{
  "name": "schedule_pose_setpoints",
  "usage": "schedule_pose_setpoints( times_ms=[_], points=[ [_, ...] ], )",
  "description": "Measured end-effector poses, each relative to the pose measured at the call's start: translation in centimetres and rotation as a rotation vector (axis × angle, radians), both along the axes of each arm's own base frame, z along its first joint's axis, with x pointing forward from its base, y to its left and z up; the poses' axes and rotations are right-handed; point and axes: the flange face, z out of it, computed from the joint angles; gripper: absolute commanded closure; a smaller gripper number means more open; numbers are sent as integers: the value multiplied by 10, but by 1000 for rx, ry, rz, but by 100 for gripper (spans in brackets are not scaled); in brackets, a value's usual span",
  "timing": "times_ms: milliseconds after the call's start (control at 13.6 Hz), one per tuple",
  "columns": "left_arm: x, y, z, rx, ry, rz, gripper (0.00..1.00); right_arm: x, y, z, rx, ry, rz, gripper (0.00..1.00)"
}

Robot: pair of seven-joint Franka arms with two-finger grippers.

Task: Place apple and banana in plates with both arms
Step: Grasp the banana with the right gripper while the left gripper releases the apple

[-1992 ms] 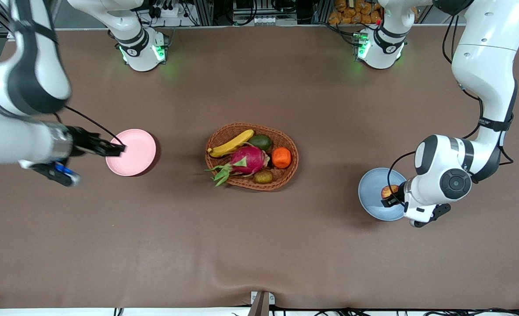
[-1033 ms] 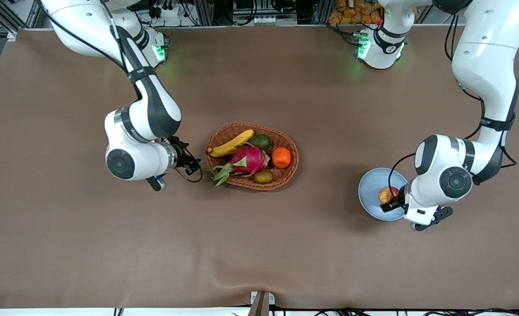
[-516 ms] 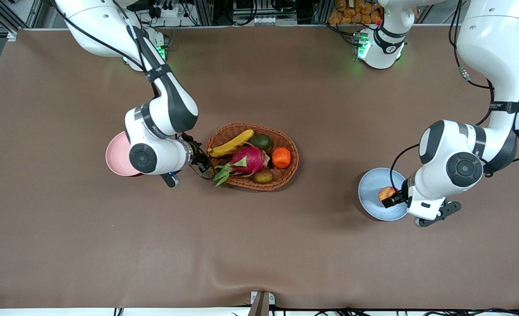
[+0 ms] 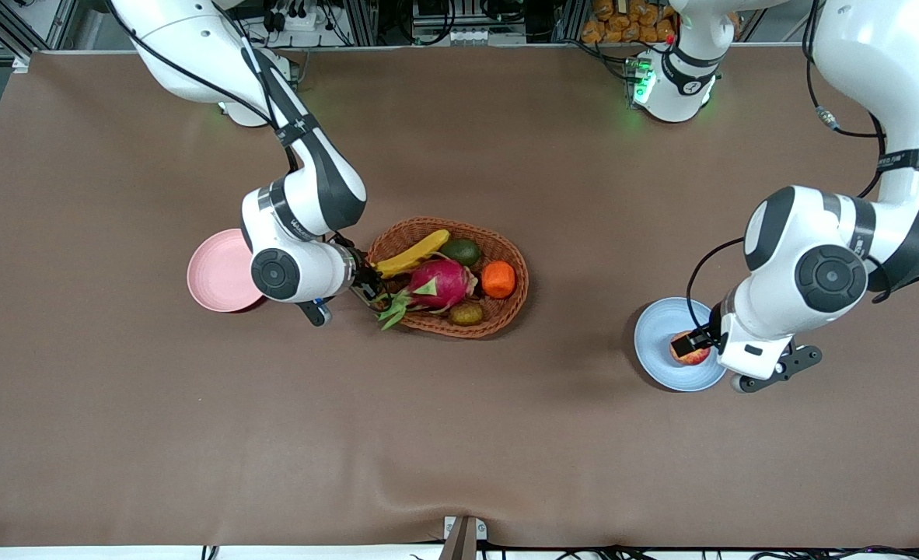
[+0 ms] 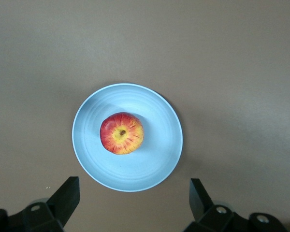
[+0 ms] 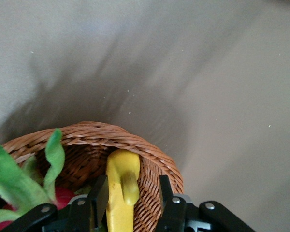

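The apple (image 4: pixel 690 351) lies free on the pale blue plate (image 4: pixel 654 334) toward the left arm's end of the table; it also shows in the left wrist view (image 5: pixel 122 133) on that plate (image 5: pixel 154 164). My left gripper (image 4: pixel 702 337) hangs open and empty above the plate, its midpoint (image 5: pixel 133 200) over the apple. The banana (image 4: pixel 413 254) lies in the wicker basket (image 4: pixel 506 311). My right gripper (image 4: pixel 366 281) is open at the basket's end, its fingers straddling the banana's end (image 6: pixel 122 188) and a bit of basket rim (image 6: pixel 154 166). The pink plate (image 4: pixel 214 272) holds nothing.
The basket also holds a magenta dragon fruit (image 4: pixel 438 284), an orange fruit (image 4: pixel 498 279), a green avocado (image 4: pixel 462 251) and a brownish kiwi (image 4: pixel 466 313). The dragon fruit's green leaves (image 6: pixel 50 162) lie beside my right gripper. The right arm's elbow hangs over the pink plate's edge.
My right arm swung from over the pink plate across to the basket and reached the banana's end. My left arm rose a little above the apple on the blue plate.
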Motion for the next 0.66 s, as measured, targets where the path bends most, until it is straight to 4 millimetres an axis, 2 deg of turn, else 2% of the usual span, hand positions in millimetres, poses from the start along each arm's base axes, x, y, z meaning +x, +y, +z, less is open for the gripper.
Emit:
schedule_pose_setpoints(
  times_ms=[148, 443, 664],
  points=[
    [-5, -10, 16, -3, -15, -18, 0, 0, 0, -2, 0, -5, -3, 73],
    [-18, -15, 61, 5, -31, -58, 0, 2, 0, -1, 4, -18, -9, 98],
    [-30, -16, 92, -7, -34, -110, 0, 3, -1, 0, 5, -22, -10, 100]
  ],
)
